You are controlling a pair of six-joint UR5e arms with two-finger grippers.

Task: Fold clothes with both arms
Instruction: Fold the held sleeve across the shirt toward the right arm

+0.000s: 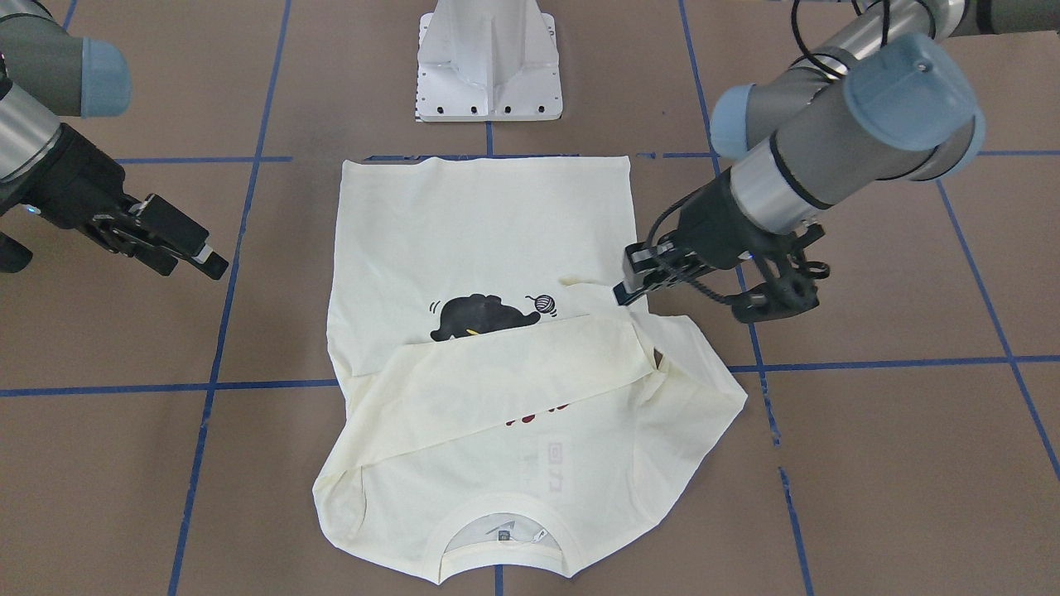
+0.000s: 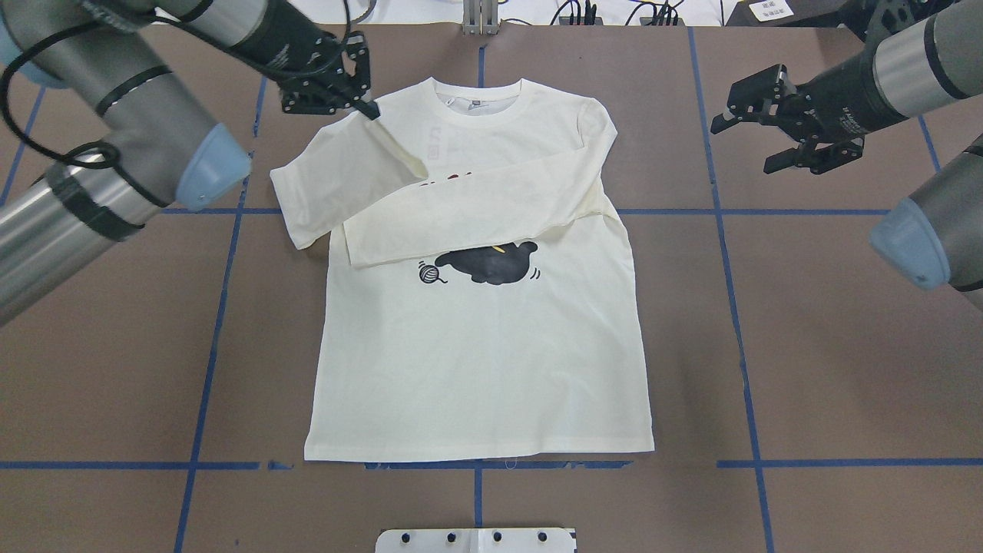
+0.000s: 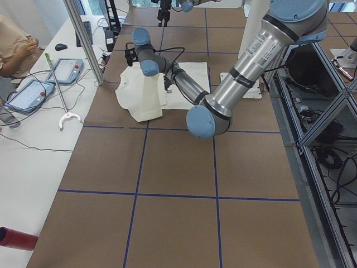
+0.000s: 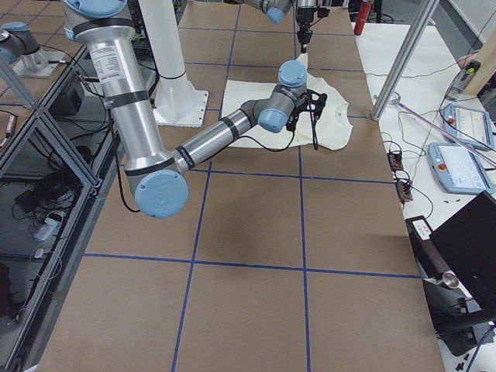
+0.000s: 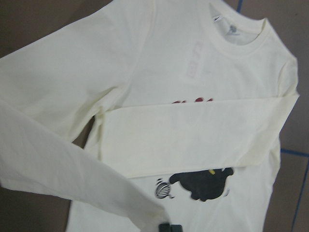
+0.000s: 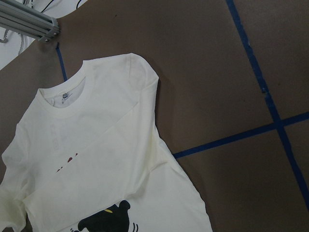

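One sleeve (image 2: 491, 207) lay across the T-shirt (image 2: 476, 361); left hand (image 2: 369, 107) pinched the other sleeve (image 2: 330, 184), right hand (image 2: 749, 146) spread empty; body apparently unfolded.

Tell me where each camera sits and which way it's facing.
Front-facing: across the table, facing the robot; pedestal, left arm on view's right.
Overhead: behind the robot, looking forward-down; left hand, right hand.
Exterior left: table's left end; left arm nearest.
Exterior right: table's right end; right arm nearest.
Left wrist: down on collar and cat print; fingertip.
Right wrist: down on T-shirt shoulder; no robot part.
Shared: front-facing and overhead show whole T-shirt, opposite sides.
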